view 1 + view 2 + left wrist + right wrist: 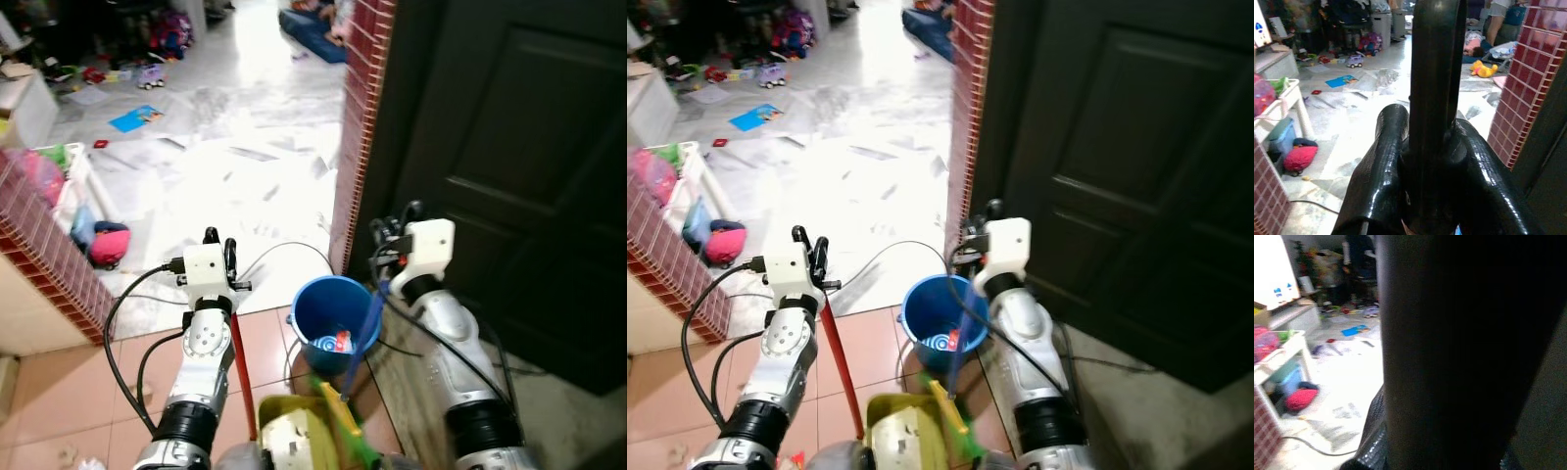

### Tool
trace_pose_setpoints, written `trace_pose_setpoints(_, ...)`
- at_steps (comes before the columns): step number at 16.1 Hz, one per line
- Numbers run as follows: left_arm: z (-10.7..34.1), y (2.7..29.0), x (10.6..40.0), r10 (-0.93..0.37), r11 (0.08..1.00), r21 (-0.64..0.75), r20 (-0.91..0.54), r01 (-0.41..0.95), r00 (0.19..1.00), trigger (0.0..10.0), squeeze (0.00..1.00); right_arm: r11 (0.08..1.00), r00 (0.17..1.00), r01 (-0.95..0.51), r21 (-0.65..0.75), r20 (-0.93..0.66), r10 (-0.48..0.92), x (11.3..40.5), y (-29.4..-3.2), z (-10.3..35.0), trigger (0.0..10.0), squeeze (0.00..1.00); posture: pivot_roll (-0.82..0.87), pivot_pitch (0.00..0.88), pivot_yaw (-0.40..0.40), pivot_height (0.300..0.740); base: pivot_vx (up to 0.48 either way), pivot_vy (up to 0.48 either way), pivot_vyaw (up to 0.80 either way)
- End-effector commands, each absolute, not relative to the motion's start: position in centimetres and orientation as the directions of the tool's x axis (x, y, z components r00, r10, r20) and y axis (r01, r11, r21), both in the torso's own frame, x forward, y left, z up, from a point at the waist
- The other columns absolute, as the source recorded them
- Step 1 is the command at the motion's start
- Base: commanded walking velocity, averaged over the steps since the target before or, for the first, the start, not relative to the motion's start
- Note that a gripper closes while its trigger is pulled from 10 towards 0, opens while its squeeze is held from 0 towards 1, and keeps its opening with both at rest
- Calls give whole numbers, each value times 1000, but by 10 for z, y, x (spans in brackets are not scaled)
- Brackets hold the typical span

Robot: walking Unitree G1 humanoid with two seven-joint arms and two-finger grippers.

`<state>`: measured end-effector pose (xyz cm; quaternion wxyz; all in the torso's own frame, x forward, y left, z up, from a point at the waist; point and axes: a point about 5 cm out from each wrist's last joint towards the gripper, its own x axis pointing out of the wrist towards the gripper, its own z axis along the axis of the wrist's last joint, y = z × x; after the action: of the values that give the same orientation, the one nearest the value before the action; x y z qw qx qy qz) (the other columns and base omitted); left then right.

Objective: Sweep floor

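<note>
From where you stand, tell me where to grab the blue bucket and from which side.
Take the blue bucket by its top rim, coming down from above. It stands upright with its mouth open, so the rim is bare. Use the near-left arc: the brick pillar stands behind it, and a blue handle leans across its right side.

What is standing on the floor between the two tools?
A blue bucket stands between the left tool and right tool, seen in the left eye view.

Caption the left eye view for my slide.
Left claw grips a red handle beside a blue bucket at a brick pillar.
</note>
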<state>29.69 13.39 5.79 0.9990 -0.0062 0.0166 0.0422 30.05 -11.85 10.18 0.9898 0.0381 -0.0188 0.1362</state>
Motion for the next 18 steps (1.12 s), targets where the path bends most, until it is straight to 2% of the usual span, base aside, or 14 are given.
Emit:
trace_pose_setpoints(1, 70, 128, 302, 52, 999, 1, 13, -52, 999, 10000, 0, 958, 959, -274, 80, 101, 266, 303, -118, 115, 10000, 0, -93, 0, 41, 740, 0, 480, 619)
trace_pose_setpoints(3, 71, 125, 303, 36, 999, 1, 10, -36, 999, 10000, 0, 959, 959, -272, 76, 103, 264, 304, -118, 116, 10000, 0, -95, 0, 42, 740, 0, 480, 616)
trace_pose_setpoints(6, 74, 122, 304, 24, 1000, -2, 13, -24, 1000, 10000, 0, 960, 959, -272, 70, 98, 265, 304, -118, 114, 10000, 0, -93, 0, 41, 740, 0, 480, 0)
trace_pose_setpoints(11, 77, 121, 302, 17, 1000, 8, 28, -17, 999, 10000, 0, 958, 957, -280, 60, 97, 273, 303, -116, 114, 10000, 0, -92, 0, 42, 740, 0, 0, 0)
trace_pose_setpoints(18, 80, 118, 304, 8, 1000, 1, 28, -8, 1000, 10000, 0, 956, 954, -288, 44, 98, 283, 301, -114, 113, 10000, 0, -92, 0, 47, 740, -336, 0, 0)
